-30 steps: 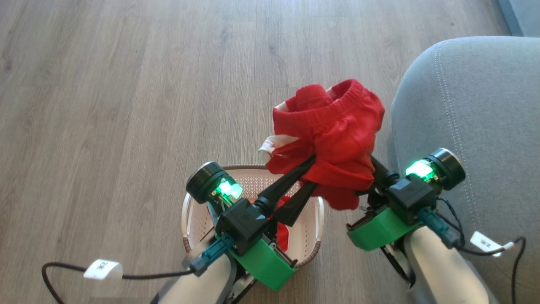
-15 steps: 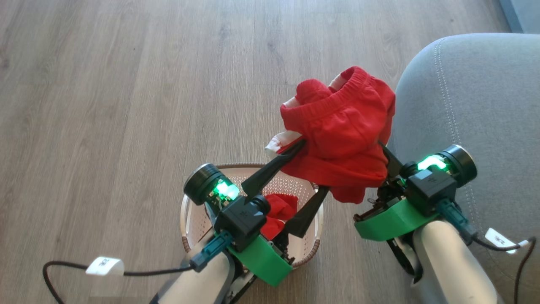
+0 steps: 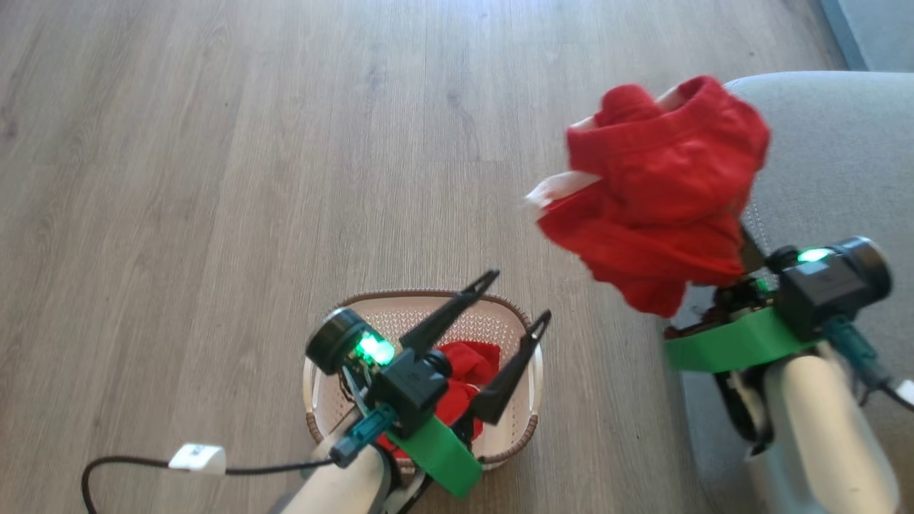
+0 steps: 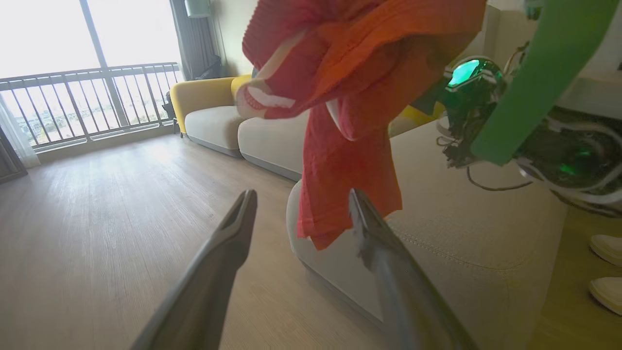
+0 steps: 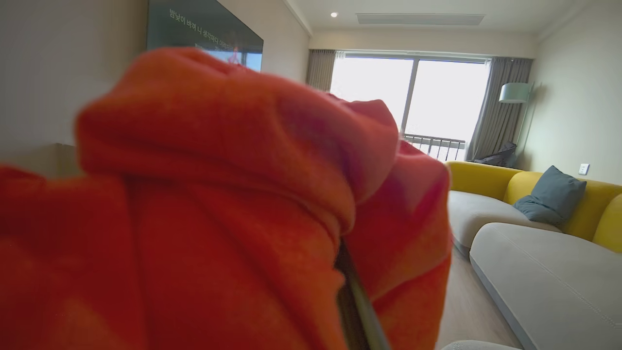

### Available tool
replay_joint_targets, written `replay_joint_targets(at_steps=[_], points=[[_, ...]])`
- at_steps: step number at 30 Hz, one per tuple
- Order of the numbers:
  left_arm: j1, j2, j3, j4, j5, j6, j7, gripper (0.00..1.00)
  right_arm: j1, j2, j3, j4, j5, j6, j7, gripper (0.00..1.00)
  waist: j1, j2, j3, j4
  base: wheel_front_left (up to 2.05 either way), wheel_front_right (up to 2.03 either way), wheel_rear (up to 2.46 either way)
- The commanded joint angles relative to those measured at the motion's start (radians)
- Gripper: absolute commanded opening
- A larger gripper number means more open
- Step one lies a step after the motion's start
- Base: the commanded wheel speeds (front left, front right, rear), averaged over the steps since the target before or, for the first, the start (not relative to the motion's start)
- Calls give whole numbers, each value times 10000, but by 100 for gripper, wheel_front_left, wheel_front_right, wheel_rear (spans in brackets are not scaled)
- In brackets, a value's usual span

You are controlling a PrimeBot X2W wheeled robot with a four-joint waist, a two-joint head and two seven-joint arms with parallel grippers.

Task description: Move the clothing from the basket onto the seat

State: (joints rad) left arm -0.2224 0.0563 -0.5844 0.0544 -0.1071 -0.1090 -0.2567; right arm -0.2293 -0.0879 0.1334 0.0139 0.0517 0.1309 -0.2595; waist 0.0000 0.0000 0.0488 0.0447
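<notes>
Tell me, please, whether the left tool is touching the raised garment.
Apart. The head view shows bare floor between the open left tool and the raised garment.

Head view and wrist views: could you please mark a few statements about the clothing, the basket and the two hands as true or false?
1. The right hand holds a red garment in the air. True.
2. The left hand is shut on fabric. False: its fingers stand apart above the basket and hold nothing.
3. The basket is empty. False: a second red garment lies in it.
4. The held garment lies flat on the seat. False: it hangs bunched from the right hand at the seat's edge, not yet laid down.
5. The basket stands on the wooden floor. True.
</notes>
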Motion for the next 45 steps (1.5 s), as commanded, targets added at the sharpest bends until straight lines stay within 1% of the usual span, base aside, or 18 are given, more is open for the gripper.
replay_joint_targets(at_steps=[1, 6, 12, 19, 27, 31, 33, 45], points=[[-207, -61, 249, -265, 106, -42, -51, 100, -69, -121, -21, -439, -67, -2, -23, 0, 0, 0, -34, -19, 0, 0, 0], [59, -38, 97, 56, 200, -145, -51, 100, 24, -462, -490, -569, -226, -2, -23, 0, 0, 0, -119, -70, 0, 0, 0], [306, 191, -194, 602, 542, -190, -51, 100, 209, -667, -972, -646, -429, -2, -23, 0, 0, 0, -184, -214, 0, 0, 0], [405, 285, -295, 1070, 789, -199, -51, 100, 401, -457, -1195, -702, -473, -2, -23, 0, 0, 0, -110, -393, 0, 0, 0], [447, 224, -82, 1120, 685, -203, -51, 100, 443, -377, -1441, -757, -476, -2, -23, 0, 0, 0, -57, -516, 0, 0, 0], [445, 199, 29, 1088, 690, -204, -51, 100, 424, -356, -1578, -827, -508, -2, -23, 0, 0, 0, 11, -713, 0, 0, 0], [439, 196, 80, 1062, 699, -205, -51, 100, 427, -342, -1648, -890, -523, -2, -23, 0, 0, 0, 52, -884, 0, 0, 0], [282, 360, 145, 785, 726, -213, -51, 100, 584, -167, -2293, -1249, -525, -2, -23, 0, 0, 0, 559, -3014, 0, 0, 0]])
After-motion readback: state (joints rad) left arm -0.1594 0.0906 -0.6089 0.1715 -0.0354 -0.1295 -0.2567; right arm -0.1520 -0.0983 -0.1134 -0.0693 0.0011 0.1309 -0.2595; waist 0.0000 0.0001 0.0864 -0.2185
